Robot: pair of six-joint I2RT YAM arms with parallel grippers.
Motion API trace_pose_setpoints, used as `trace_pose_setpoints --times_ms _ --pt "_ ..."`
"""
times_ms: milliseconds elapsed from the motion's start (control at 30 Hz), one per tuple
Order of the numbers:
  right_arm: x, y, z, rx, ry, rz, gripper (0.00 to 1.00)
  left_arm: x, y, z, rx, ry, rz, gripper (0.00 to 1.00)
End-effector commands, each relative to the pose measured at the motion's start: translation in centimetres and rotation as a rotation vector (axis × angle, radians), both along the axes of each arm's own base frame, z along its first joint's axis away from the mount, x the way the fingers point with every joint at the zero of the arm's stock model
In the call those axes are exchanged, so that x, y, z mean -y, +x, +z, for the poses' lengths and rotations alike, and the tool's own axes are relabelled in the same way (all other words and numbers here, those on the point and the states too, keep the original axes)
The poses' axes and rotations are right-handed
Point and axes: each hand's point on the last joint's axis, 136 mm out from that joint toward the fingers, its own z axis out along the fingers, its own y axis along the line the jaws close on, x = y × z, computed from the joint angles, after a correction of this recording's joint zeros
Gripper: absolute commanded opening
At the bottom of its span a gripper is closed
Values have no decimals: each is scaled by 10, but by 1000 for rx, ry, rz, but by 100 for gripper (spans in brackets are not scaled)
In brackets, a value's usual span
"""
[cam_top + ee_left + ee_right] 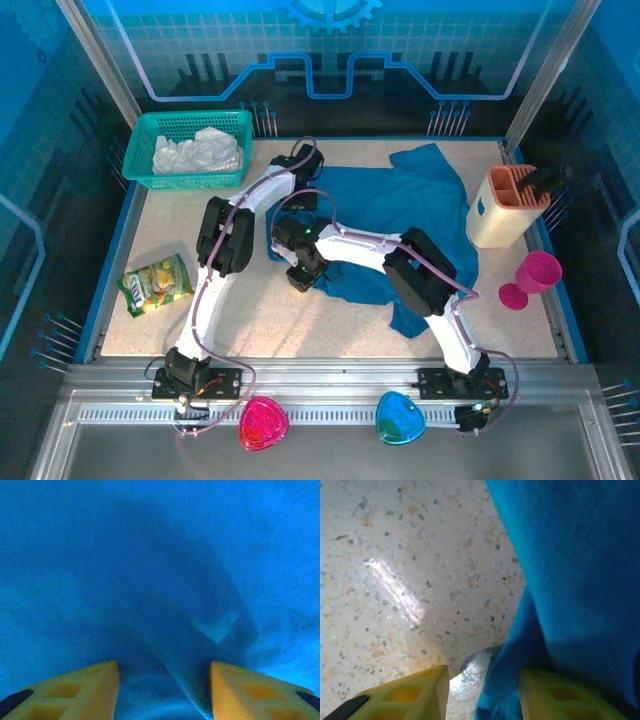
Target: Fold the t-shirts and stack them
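A teal-blue t-shirt [400, 210] lies spread and rumpled over the middle and right of the table. A white t-shirt [198, 152] sits crumpled in the green mesh basket [150, 180] at the back left. My left gripper [297, 200] is down on the blue shirt's upper left edge. In the left wrist view the left gripper [165, 672] stands open over the blue cloth [150, 580], with a raised fold between its fingers. My right gripper [300, 280] is at the shirt's lower left edge. There the right gripper [484, 675] is open, the cloth's edge [570, 580] lying against its right finger.
A yellow-green snack packet [157, 284] lies at the front left. At the right edge stand a beige holder [505, 205] and a pink goblet [532, 278]. Bare speckled tabletop [395, 555] stretches left of the shirt.
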Motion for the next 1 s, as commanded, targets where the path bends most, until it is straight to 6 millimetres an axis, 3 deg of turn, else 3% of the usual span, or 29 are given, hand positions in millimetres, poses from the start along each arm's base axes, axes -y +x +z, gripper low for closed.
trace_pose_setpoints --times_ms 0,133,233,400,533,600,733,833,967 --pt "-4 7 -5 22 -25 -23 44 -8 -6 -13 -36 25 3 51" --pt "-6 9 -11 20 -35 -27 44 -8 -8 -16 -41 23 2 51" --pt "-6 8 -18 6 -44 -26 36 -8 -8 -19 -46 25 2 51" --pt "-2 -3 -25 -41 -50 3 0 -9 -10 -26 -60 26 2 50" --pt "-16 -38 -4 -158 106 153 0 -11 -11 -31 -67 30 1 48" --pt "-23 -68 19 -247 225 272 0 -12 -10 -31 -66 33 -1 47" --pt "-23 -104 57 -355 353 416 0 -15 -10 -31 -68 41 -3 47" --pt "-21 -107 65 -358 368 440 0 -16 -10 -32 -68 43 -4 47" --pt "-22 -78 59 -317 368 332 0 -17 -12 -36 -74 49 -9 47"
